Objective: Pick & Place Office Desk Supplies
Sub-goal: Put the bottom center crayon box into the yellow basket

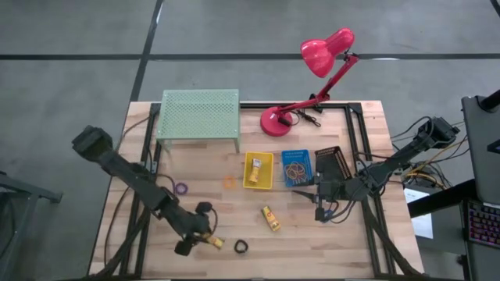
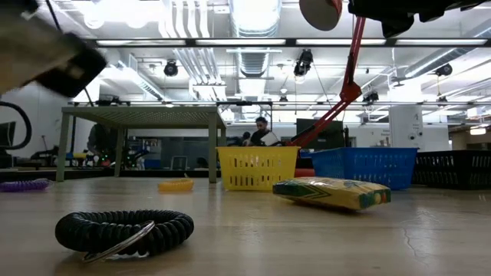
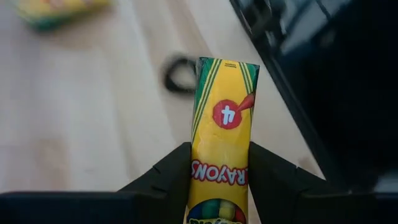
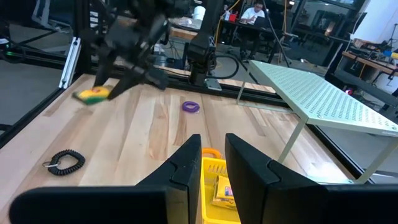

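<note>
Left gripper (image 1: 205,240) holds a yellow crayon packet (image 1: 213,242) near the table's front edge; right gripper (image 1: 319,212) waits with nothing between its narrowly parted fingers.

Just right of the left gripper a black coiled ring (image 1: 241,247) lies on the table (image 1: 351,242), a second crayon packet (image 1: 270,218) farther right. Behind it sit the purple ring (image 1: 181,188) and orange loop (image 1: 229,181). Just behind the right gripper stand the yellow basket (image 1: 258,170), blue basket (image 1: 298,168) and black basket (image 1: 333,162).

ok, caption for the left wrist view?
Left pincer grips a crayon pack above the table, black coil beyond.
</note>
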Robot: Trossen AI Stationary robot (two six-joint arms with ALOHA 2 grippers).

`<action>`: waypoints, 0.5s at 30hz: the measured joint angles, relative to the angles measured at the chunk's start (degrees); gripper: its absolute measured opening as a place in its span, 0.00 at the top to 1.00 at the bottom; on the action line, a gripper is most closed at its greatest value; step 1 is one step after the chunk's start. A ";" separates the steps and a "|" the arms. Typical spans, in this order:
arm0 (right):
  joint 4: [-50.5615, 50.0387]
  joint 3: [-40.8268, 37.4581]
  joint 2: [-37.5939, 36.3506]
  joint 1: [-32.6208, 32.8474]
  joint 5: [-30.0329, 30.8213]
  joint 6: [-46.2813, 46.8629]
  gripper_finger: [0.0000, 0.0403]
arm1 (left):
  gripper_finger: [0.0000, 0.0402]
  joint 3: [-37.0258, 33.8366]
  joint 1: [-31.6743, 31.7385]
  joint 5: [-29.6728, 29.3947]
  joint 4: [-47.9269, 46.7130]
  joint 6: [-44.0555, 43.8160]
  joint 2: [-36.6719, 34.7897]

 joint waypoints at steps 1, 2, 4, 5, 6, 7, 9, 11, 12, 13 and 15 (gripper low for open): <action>0.01 0.00 0.00 0.02 0.00 0.01 0.83 | 0.63 0.01 0.47 -1.35 -0.58 0.02 -1.84; -0.01 -0.02 0.00 0.02 0.00 0.01 0.83 | 0.63 0.00 0.93 -3.08 -1.52 -0.01 -3.62; -0.01 -0.02 0.00 0.02 0.00 0.01 0.83 | 0.63 0.02 1.82 -7.59 -2.74 -0.45 -6.79; -0.01 -0.02 0.00 0.00 0.00 -0.01 0.83 | 0.63 0.00 2.18 -10.41 -3.06 -0.97 -8.10; -0.01 -0.01 -0.02 0.01 0.00 0.01 0.83 | 0.63 0.01 2.48 -13.56 -3.11 -1.78 -9.39; -0.01 -0.02 0.00 0.00 0.00 0.01 0.83 | 0.63 0.00 2.80 -17.01 -3.00 -2.53 -10.61; -0.01 -0.01 -0.01 0.02 0.00 0.01 0.83 | 0.63 0.00 3.28 -25.00 -2.17 -4.39 -12.45; -0.01 -0.02 0.00 0.02 0.00 0.00 0.83 | 0.63 0.00 3.41 -33.22 -1.65 -6.14 -13.78; -0.01 -0.02 0.00 0.01 0.00 0.01 0.83 | 0.63 0.02 3.41 -37.32 -1.35 -7.16 -14.19; -0.01 -0.01 0.00 0.02 -0.01 0.01 0.83 | 0.63 0.02 3.41 -41.10 -1.26 -8.26 -14.56; 0.00 -0.02 -0.01 0.02 0.00 0.01 0.83 | 0.63 0.00 3.43 -47.08 -1.28 -10.03 -14.75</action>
